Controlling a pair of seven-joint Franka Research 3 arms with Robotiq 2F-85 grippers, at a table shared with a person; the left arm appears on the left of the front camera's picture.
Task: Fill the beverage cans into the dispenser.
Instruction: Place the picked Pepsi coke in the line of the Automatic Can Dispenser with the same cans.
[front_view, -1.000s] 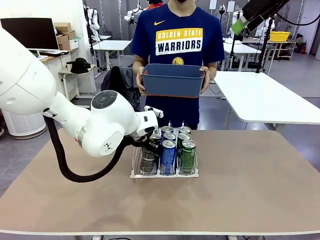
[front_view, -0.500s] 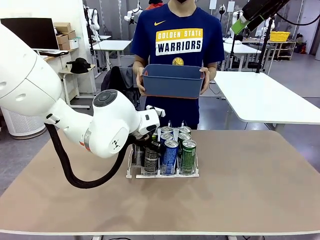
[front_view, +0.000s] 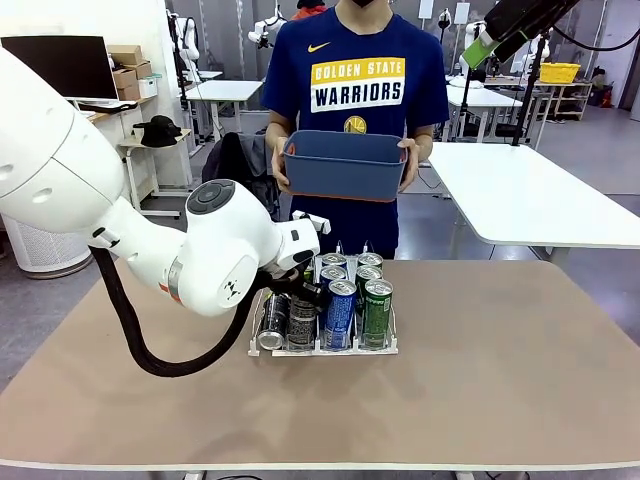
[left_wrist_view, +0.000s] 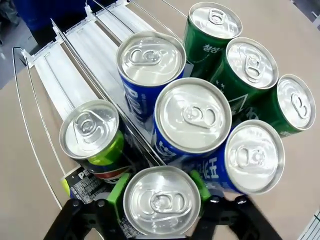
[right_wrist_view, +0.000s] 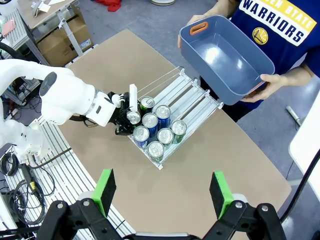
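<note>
The dispenser (front_view: 325, 348) (left_wrist_view: 75, 55) (right_wrist_view: 200, 97) stands mid-table with several beverage cans upright in its lanes. Green cans (left_wrist_view: 250, 70) (front_view: 376, 312) fill one outer lane and blue ones (left_wrist_view: 192, 115) (front_view: 338, 312) the middle lane. In the other outer lane stand a black-and-green can (left_wrist_view: 90, 130) and, nearer the front, a black can (left_wrist_view: 161, 200) (front_view: 302, 322). My left gripper (left_wrist_view: 160, 192) (front_view: 296, 290) reaches down over that black can, its green pads (left_wrist_view: 118, 192) pressed to both sides. My right gripper (right_wrist_view: 162, 187) hangs open high above the table, holding nothing.
A person at the far side holds an empty blue bin (front_view: 345, 165) (right_wrist_view: 225, 60) in both hands above the table edge. The brown tabletop (front_view: 500, 380) is bare around the dispenser. My bulky left arm (front_view: 190, 250) hangs over the table's left half.
My left arm shifted slightly and the dispenser's left front edge now sits a little further left, with a silvery can end showing there. The right gripper has not moved.
</note>
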